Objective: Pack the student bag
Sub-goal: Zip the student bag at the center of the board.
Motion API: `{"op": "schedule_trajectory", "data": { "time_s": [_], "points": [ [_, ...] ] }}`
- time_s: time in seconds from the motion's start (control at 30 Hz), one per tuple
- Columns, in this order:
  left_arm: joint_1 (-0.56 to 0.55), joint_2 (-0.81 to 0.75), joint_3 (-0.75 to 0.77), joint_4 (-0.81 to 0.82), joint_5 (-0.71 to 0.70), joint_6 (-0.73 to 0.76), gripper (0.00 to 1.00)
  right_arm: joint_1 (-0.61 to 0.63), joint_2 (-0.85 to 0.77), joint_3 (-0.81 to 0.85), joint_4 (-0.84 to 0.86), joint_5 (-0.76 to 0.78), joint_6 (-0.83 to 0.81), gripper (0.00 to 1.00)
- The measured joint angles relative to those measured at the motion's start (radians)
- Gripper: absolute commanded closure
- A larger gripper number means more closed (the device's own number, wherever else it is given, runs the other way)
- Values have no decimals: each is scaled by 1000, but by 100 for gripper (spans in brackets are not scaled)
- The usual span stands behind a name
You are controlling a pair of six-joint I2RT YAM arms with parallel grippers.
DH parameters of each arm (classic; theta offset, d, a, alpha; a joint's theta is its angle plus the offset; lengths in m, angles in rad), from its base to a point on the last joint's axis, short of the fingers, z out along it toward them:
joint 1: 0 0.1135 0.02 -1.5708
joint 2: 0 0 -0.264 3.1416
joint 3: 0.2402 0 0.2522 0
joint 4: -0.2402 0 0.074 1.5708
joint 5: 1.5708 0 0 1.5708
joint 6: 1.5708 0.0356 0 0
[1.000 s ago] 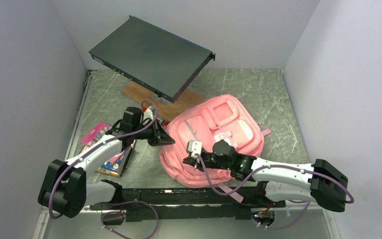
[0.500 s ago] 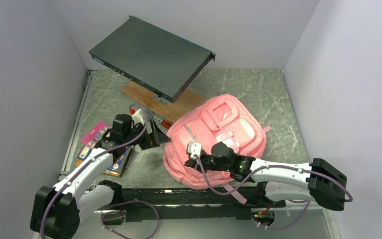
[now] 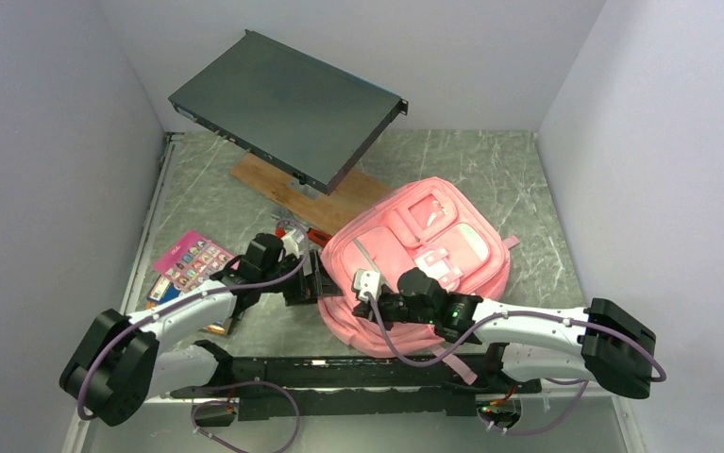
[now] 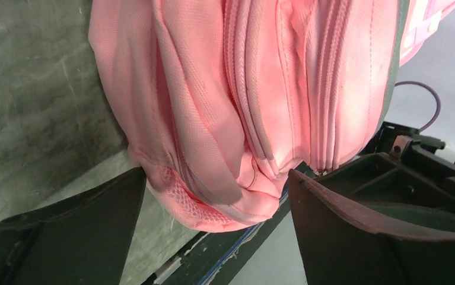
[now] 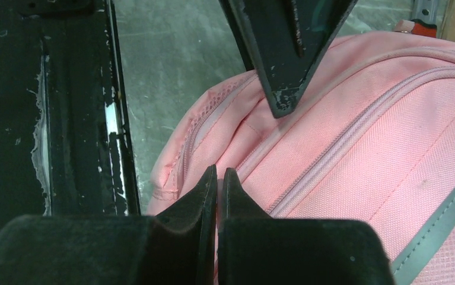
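Note:
The student bag, a soft pink backpack with zip pockets, lies flat in the middle of the table. My left gripper is open at its near-left corner, and in the left wrist view the dark fingers stand wide on either side of the bag's corner without touching it. My right gripper rests on the bag's front near that same corner. The right wrist view shows it shut, with a thin fold of pink fabric pinched at a seam.
A dark flat rack unit leans over a wooden board at the back left. Colourful books lie left of the left arm. A red-handled item lies by the bag. A black rail runs along the near edge.
The left gripper opened, pulled back to the left, then came in again to the bag's near-left corner. The bag shifted slightly right. The right gripper stayed shut.

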Motion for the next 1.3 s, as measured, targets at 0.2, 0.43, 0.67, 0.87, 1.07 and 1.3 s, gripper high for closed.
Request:
{"op": "schedule_trajectory", "data": {
  "time_s": [0.2,0.43,0.67,0.87,1.07,1.3],
  "points": [
    [16,48,34,13,-32,-4,76,-3,4,24,-52,0,-43,100],
    [110,35,89,5,-18,10,100,-3,42,113,-136,-1,-149,95],
    [138,28,206,-117,-24,53,100,-3,51,180,-220,-3,-238,95],
    [180,-27,251,-225,-43,87,100,6,117,212,-250,-4,-287,94],
    [240,-45,261,-299,-49,131,100,31,190,219,-270,27,-302,94],
    [323,-46,264,-322,-9,158,100,33,126,145,-222,106,-294,83]
  ]
}}
